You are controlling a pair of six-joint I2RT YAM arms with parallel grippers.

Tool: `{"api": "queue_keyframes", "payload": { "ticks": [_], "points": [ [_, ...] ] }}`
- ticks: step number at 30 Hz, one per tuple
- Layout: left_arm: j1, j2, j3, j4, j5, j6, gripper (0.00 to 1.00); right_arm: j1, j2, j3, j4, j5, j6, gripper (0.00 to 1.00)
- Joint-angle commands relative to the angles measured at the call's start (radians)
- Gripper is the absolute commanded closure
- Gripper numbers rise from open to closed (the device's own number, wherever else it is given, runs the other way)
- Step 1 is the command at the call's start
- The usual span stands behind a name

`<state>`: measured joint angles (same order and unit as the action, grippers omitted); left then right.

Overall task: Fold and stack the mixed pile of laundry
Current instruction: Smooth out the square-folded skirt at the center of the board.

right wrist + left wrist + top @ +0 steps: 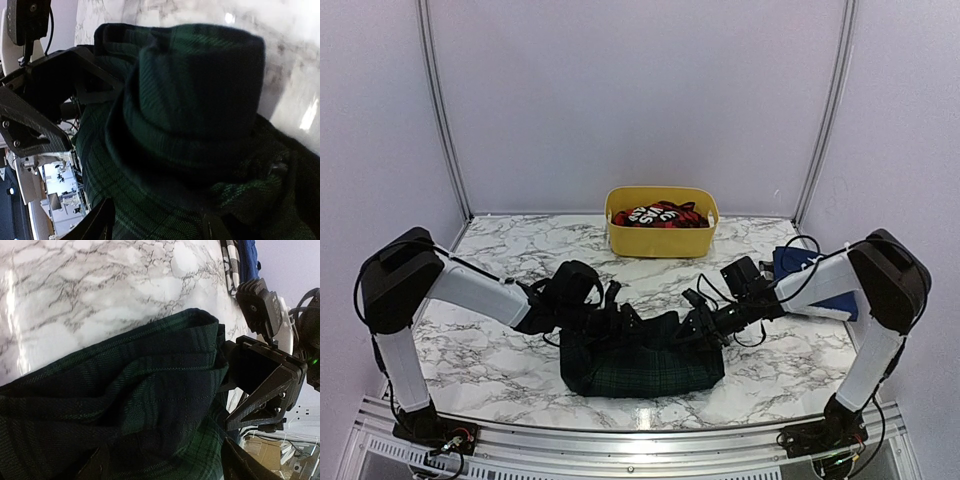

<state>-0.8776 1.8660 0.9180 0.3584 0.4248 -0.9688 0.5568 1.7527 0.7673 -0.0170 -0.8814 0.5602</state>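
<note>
The dark green-navy tartan garment [640, 372] at the marble table's [510, 255] six o'clock looks soft and limp, and is likely best pinched along its twelve-o'clock hem, where the left gripper [613, 313] stands spread and the right gripper [693, 327] straddles a bunched fold, its grip unclear.

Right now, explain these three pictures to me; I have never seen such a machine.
Two robot arms stand at the near edge of a marble table. The wide picture looks down from above and behind them; the other two come from cameras on each wrist. Both the left gripper and the right gripper are at the top edge of a dark green-navy tartan garment, cloth between their fingers; a firm grip cannot be told. Behind, a yellow tub holds a red-and-black checked garment; a navy blue garment lies right.
</note>
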Motion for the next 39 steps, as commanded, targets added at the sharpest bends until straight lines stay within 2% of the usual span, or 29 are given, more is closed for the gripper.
{"api": "queue_keyframes", "payload": {
  "ticks": [1,5,9,11,16,18,22,25,28,32,35,38,39],
  "points": [
    [0.062,0.149,0.068,-0.029,-0.009,0.054,0.21,-0.034,0.159,0.106,-0.089,0.188,-0.12,0.41],
    [0.147,0.165,0.166,-0.051,0.01,0.117,0.22,-0.085,0.183,0.284,-0.206,0.213,-0.215,0.41],
    [0.166,0.108,0.325,-0.289,-0.003,0.26,0.2,-0.089,0.135,0.457,-0.363,0.2,-0.284,0.39],
    [0.155,0.047,0.325,-0.319,0.006,0.259,0.18,-0.087,0.062,0.471,-0.365,0.148,-0.258,0.39],
    [0.12,-0.099,0.227,-0.304,0.014,0.169,0.17,-0.046,-0.069,0.378,-0.252,0.058,-0.114,0.38],
    [0.098,-0.122,0.166,-0.233,0.033,0.099,0.17,-0.006,-0.072,0.336,-0.168,0.021,-0.041,0.38],
    [0.07,-0.106,0.088,-0.155,0.031,0.037,0.16,0.06,-0.002,0.269,-0.011,-0.004,0.072,0.38],
    [0.086,-0.077,-0.013,-0.057,0.03,-0.007,0.15,0.053,0.063,0.181,0.097,-0.011,0.115,0.38],
    [0.107,-0.041,-0.11,0.018,0.029,-0.036,0.15,0.029,0.12,0.091,0.121,-0.007,0.092,0.39],
    [0.126,-0.046,-0.197,0.036,0.02,-0.023,0.14,-0.01,0.155,-0.024,0.163,-0.021,0.08,0.4],
    [0.133,-0.114,-0.217,0.014,0.004,0.03,0.11,-0.014,0.076,-0.027,0.127,-0.022,0.067,0.4],
    [0.127,-0.2,-0.155,-0.108,-0.03,0.152,0.04,-0.015,-0.041,0.045,0.042,-0.02,0.035,0.39],
    [0.117,-0.232,-0.109,-0.217,-0.073,0.218,0.01,-0.015,-0.082,0.072,-0.016,-0.009,0.016,0.39]
  ]
}}
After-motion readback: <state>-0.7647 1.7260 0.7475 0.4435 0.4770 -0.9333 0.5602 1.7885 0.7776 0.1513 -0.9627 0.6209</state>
